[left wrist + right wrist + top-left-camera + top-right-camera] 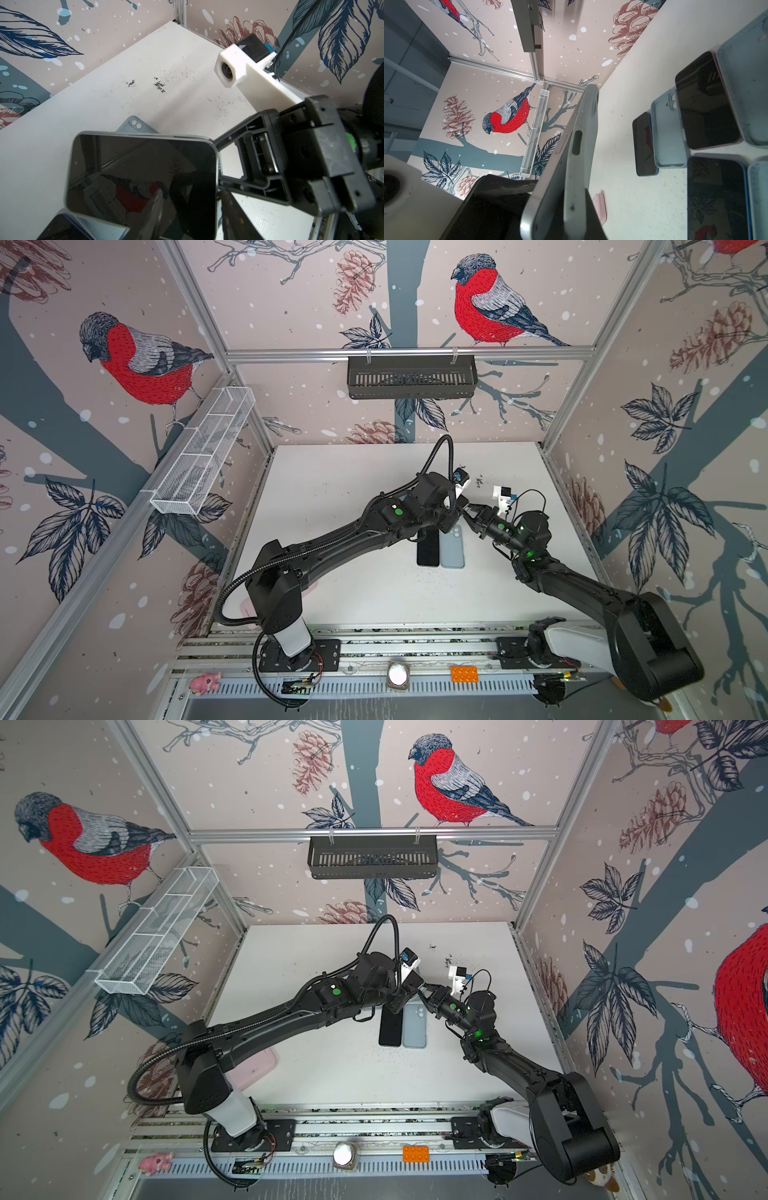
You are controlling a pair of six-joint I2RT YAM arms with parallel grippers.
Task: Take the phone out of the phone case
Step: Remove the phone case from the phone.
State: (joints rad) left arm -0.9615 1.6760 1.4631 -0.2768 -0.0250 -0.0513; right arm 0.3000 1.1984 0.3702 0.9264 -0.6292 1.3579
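**A:** Top views: what is shown?

**B:** I see both arms meeting just past the centre of the table (332,489), toward 1 o'clock. The right gripper (467,510) reaches in from 4 o'clock, and the left arm (332,539) from 8 o'clock. The phone (412,981) hangs between them, clear of the table and largely hidden under the left wrist. Just toward 6 o'clock of it, a spare phone (428,547) and an empty blue case (453,549) lie flat, side by side.

**A:** Left wrist view?

**B:** The phone (143,166) turns its dark glass to the camera. The left gripper (190,193) has its fingers partly apart. One crosses in front of the glass and the other lies just beyond a short edge. I cannot tell whether they press on it. The right gripper meets that same short edge.

**A:** Right wrist view?

**B:** Here the phone is seen edge-on. The phone case (586,116) stands slightly off the phone's silver frame (548,187). I read the right gripper's fingers (591,220) as closed tight on the case wall.
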